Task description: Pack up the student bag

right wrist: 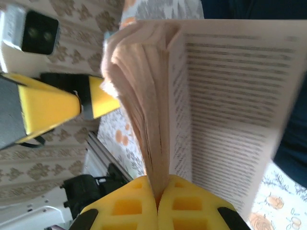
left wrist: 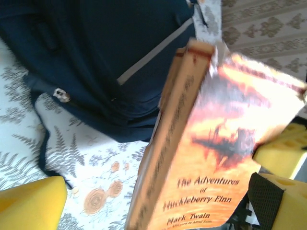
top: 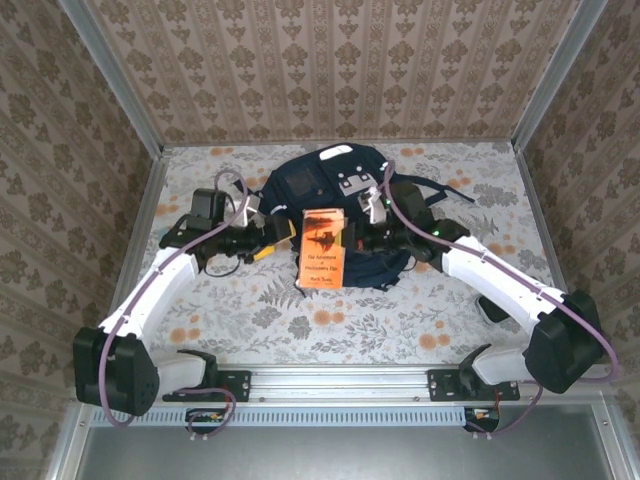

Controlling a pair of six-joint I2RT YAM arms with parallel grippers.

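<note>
**Top external.** Noted the student bag (top: 310, 185) lying flat at the far middle of the surface (top: 250, 310), navy, white patches uppermost. Noted an orange paperback (top: 322, 250) over the bag's near edge, front cover toward the camera, between the two arms. Located the left fingers (top: 277, 232) just beside its left edge and the right fingers (top: 352, 238) at its right edge.

**Left wrist.** Saw the left fingers (left wrist: 29, 203) spread wide, one yellow tip low left, the other low right behind the paperback (left wrist: 216, 143). Read "The Adventures of Huckleberry Finn, Mark Twain" on the cover. Could not tell whether either tip touched it. Logged the bag (left wrist: 96, 57) across the upper left, grey stripe and zip pull showing, on the floral surface (left wrist: 96, 167).

**Right wrist.** Saw the right fingers (right wrist: 139, 206) pressed together on the paperback's (right wrist: 230, 96) leaves, pinching them, with one printed page fanned open to the right. Logged the left fingers' (right wrist: 48, 108) yellow tips at left, apart from the page edges.
</note>
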